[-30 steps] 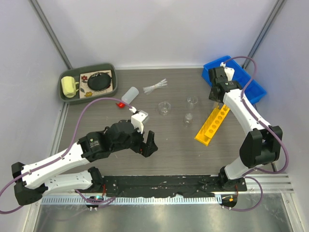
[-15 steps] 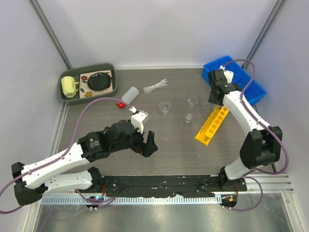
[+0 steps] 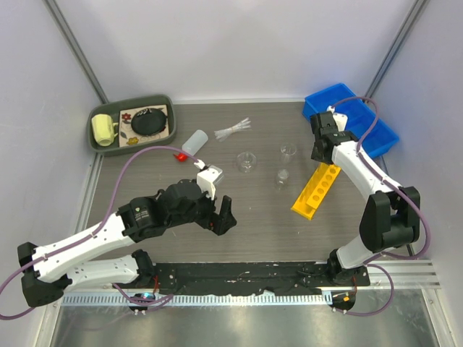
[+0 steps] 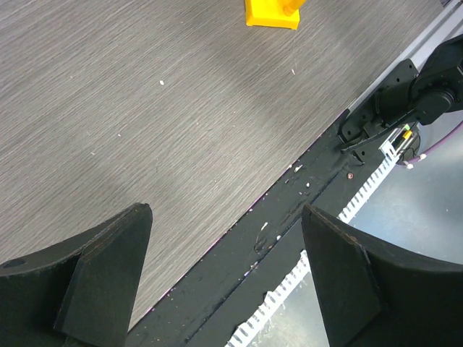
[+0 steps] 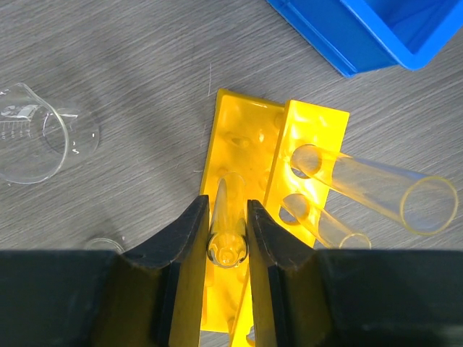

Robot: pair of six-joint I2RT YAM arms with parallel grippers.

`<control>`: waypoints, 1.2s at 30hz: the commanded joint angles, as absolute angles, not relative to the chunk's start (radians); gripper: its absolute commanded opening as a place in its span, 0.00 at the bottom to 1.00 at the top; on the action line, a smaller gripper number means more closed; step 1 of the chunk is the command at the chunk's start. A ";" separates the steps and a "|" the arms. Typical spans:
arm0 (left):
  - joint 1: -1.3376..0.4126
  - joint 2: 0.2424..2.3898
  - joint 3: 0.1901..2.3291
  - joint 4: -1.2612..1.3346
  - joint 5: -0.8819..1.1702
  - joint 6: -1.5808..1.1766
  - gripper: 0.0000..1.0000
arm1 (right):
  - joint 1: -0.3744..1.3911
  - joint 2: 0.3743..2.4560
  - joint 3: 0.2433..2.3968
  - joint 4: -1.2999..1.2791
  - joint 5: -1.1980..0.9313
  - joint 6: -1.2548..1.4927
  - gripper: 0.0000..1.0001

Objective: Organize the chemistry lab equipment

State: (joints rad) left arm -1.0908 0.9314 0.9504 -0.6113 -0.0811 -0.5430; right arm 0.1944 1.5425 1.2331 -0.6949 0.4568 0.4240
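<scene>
Right tool [image 5: 226,213] pinches a clear tube [image 5: 230,189] over the yellow rack [image 5: 246,144]; left tool [image 4: 226,213] gapes wide above the bench [image 4: 145,108].

Nothing can be read in these views: no word, brand name or number is legible. The small clear glass beaker [image 5: 36,134], at nine o'clock in the right wrist view, has faint white graduation lines printed on its wall, and any figures beside them are too blurred to make out. In the top view at ten o'clock, the patterned mat [image 3: 129,118] in the green tray [image 3: 134,102] shows small coloured motifs but no letters.
</scene>
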 commanded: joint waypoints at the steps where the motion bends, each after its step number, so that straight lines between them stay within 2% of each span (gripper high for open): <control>1: -1.088 0.937 0.948 -0.597 -0.072 -0.538 0.89 | 0.192 1.537 1.212 -0.629 0.474 0.443 0.06; 11: -1.088 0.956 0.951 -0.598 -0.077 -0.537 0.89 | 0.190 1.555 1.158 -0.589 0.494 0.442 0.27; 15: -1.088 0.965 0.953 -0.598 -0.081 -0.537 0.89 | 0.192 1.548 1.161 -0.595 0.500 0.440 0.42; 24: -1.088 0.997 0.980 -0.618 -0.127 -0.537 0.89 | 0.193 1.488 1.193 -0.612 0.492 0.433 0.64; 30: -1.088 1.032 1.049 -0.664 -0.207 -0.529 0.91 | 0.222 1.447 1.284 -0.660 0.480 0.420 0.66; 36: -1.080 1.094 1.169 -0.736 -0.273 -0.483 0.94 | 0.242 1.462 1.461 -0.718 0.454 0.411 0.67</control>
